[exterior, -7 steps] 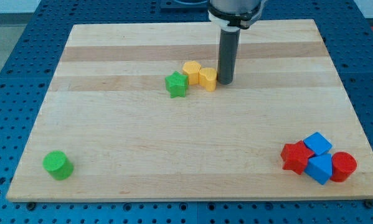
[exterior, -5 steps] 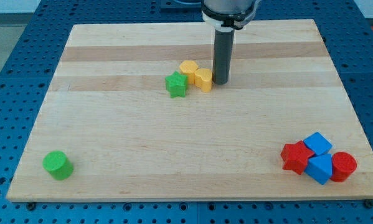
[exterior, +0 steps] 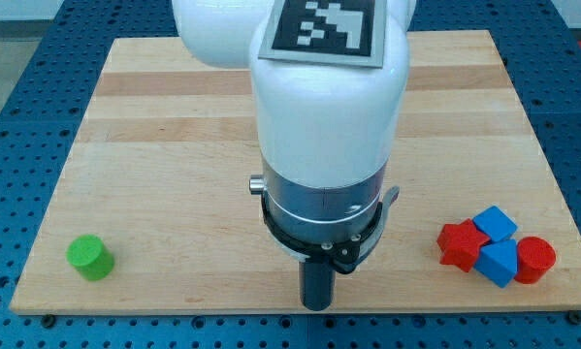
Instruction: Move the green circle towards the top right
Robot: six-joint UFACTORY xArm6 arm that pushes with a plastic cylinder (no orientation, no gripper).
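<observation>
The green circle (exterior: 89, 257) stands upright near the bottom left corner of the wooden board (exterior: 154, 184). My tip (exterior: 316, 306) is at the bottom edge of the board, about at the middle, far to the right of the green circle and not touching any block. The arm's white body (exterior: 324, 116) fills the middle of the view and hides the board behind it, including the place where a green star and two yellow blocks lay.
A tight cluster sits at the bottom right: a red star (exterior: 458, 244), two blue blocks (exterior: 495, 224) (exterior: 498, 263) and a red cylinder (exterior: 535, 259). The board rests on a blue perforated table (exterior: 18, 116).
The arm has swung from the top middle of the board down to the bottom middle. It now hides the green star and the yellow blocks. The green circle has not moved.
</observation>
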